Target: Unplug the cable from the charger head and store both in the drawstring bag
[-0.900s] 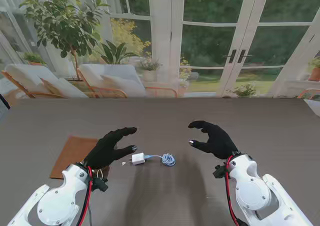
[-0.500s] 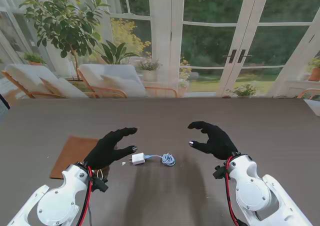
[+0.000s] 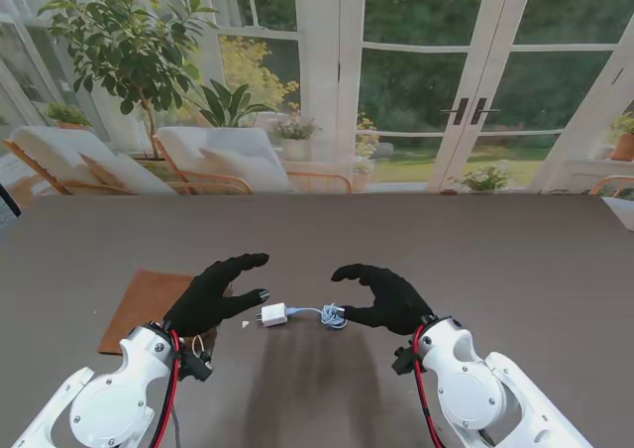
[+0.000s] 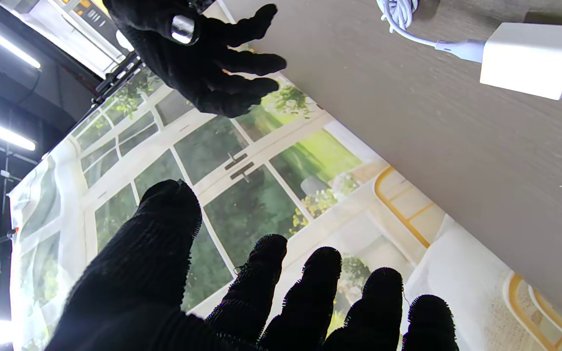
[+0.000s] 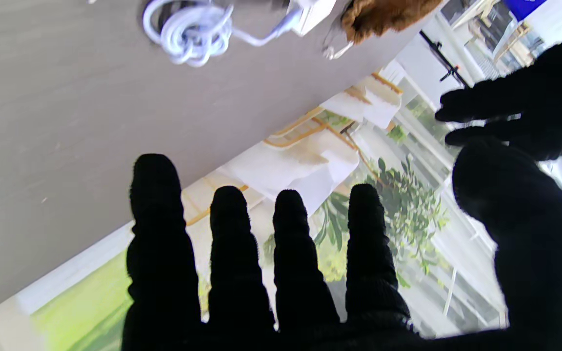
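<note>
Charger head [image 3: 273, 315] lies plugged into the coiled cable [image 3: 334, 316], long axis left-right, between both empty spread-fingered hands: left hand [image 3: 213, 296] beside the head, right hand [image 3: 386, 299] over the coil.

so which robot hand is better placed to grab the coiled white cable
The right robot hand: open, right beside the coiled white cable. The left robot hand sits by the white square charger head instead.

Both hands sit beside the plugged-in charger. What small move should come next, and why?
Probably move the right hand further left around the coil and close it on the cable. The cable is plugged in, both hands are open and hold nothing, and the right hand is beside the coil.
</note>
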`<state>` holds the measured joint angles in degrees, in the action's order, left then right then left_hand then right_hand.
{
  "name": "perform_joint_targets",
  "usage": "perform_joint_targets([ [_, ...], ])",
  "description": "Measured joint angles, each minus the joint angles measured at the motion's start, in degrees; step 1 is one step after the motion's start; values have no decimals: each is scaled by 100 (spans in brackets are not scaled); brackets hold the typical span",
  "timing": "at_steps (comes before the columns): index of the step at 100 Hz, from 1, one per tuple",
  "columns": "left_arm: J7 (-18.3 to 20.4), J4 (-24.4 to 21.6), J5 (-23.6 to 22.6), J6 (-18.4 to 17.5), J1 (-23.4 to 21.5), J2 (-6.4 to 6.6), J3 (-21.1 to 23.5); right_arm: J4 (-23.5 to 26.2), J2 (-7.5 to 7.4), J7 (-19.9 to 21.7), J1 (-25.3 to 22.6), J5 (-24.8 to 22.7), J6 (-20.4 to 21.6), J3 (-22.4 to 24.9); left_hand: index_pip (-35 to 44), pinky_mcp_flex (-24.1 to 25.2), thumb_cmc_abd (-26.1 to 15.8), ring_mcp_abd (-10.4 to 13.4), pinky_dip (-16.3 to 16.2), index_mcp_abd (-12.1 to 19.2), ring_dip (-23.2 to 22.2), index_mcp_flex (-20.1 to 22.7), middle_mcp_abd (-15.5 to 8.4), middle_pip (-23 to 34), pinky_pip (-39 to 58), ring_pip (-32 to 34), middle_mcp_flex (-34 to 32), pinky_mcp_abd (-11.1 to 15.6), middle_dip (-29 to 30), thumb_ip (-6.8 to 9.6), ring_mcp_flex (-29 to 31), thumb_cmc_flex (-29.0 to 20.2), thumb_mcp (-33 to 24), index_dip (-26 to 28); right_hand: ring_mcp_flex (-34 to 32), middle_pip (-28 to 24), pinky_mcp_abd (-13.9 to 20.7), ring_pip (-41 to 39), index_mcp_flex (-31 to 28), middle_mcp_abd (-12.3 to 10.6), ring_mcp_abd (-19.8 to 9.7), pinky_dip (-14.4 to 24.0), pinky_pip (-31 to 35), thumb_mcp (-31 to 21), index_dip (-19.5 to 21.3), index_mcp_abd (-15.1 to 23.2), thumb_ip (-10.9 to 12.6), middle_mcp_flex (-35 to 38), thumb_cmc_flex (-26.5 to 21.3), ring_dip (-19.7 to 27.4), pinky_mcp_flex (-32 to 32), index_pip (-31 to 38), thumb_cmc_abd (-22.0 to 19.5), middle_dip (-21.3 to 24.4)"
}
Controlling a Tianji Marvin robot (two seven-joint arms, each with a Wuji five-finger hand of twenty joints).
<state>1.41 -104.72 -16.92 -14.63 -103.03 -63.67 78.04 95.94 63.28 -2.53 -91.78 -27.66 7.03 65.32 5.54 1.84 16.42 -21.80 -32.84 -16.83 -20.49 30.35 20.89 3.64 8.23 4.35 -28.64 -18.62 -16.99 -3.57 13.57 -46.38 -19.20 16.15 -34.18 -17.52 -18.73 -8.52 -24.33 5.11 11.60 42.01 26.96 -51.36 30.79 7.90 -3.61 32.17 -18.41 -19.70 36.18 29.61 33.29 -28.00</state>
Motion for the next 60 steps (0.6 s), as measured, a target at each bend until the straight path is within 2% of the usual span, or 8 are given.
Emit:
perform_joint_targets([
  [17, -4, 0, 32, -1, -18, 0, 25, -261, 11, -18, 325, -409, -198, -496, 0, 0, 0, 0, 0, 0, 0, 0, 0, 0, 0, 0, 0, 0, 0, 0, 0, 0, 0, 0, 0, 0, 0, 0, 0, 0, -11, 0, 0, 13, 0, -21, 0, 0, 1, 0, 0, 0, 0, 0],
  [60, -4, -10, 49, -2, -34, 0, 22, -928, 52, -189, 1126, -885, -886, -1534, 0, 0, 0, 0, 0, 0, 0, 0, 10, 0, 0, 0, 0, 0, 0, 0, 0, 0, 0, 0, -117, -144, 0, -186, 0, 1, -23, 0, 0, -4, 0, -65, 0, 1, 74, 0, 3, 132, 2, 0],
])
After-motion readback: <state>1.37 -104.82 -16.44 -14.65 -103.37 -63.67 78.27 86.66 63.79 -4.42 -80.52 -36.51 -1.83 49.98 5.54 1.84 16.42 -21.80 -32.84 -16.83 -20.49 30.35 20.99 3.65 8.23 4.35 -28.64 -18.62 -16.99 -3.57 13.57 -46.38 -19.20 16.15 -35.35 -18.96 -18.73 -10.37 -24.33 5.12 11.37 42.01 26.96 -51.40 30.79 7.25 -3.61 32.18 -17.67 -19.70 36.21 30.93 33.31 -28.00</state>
